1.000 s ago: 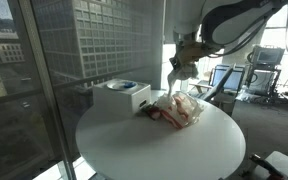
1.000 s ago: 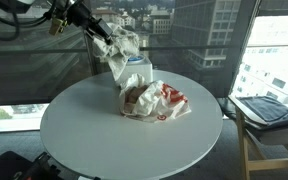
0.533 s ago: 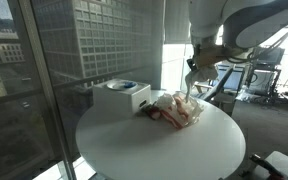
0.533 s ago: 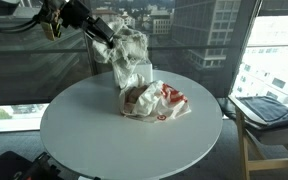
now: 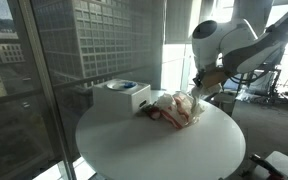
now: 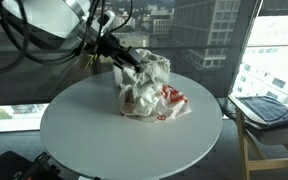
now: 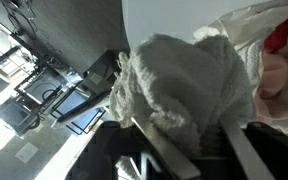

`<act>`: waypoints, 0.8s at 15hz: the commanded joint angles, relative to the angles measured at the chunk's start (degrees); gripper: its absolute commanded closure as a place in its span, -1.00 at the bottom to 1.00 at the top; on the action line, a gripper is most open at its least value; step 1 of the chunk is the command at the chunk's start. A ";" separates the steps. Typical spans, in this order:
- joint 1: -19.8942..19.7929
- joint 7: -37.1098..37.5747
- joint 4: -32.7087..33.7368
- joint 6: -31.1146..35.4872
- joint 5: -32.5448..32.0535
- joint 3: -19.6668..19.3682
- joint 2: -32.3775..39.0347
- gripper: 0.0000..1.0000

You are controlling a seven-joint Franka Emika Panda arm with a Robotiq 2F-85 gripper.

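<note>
My gripper (image 5: 200, 86) (image 6: 130, 62) is shut on a crumpled whitish towel (image 6: 153, 70), holding it just above a crumpled white and red plastic bag that lies on the round white table (image 5: 154, 148) (image 6: 94, 140). In the wrist view the towel (image 7: 189, 85) bulges out between the two fingers (image 7: 162, 155) and fills the middle of the picture. The bag (image 7: 281, 45) shows at the right edge there. The held towel hangs close to the bag's top; I cannot tell whether they touch.
A white box (image 5: 121, 96) with a blue-rimmed thing on top stands on the table beside the bag. Tall windows (image 5: 44, 70) run close behind the table. Desks and monitors (image 5: 259, 78) stand beyond it, and a chair (image 6: 269, 110) sits next to the table.
The gripper has swung across and come down with the towel, from well above the table to just over the bag. The bag and box have stayed put.
</note>
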 commanded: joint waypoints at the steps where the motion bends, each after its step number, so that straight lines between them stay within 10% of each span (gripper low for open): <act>1: -0.19 3.85 5.32 4.85 -7.66 -1.07 6.76 0.75; 12: 1.34 1.86 16.56 9.37 -10.30 -0.95 23.49 0.75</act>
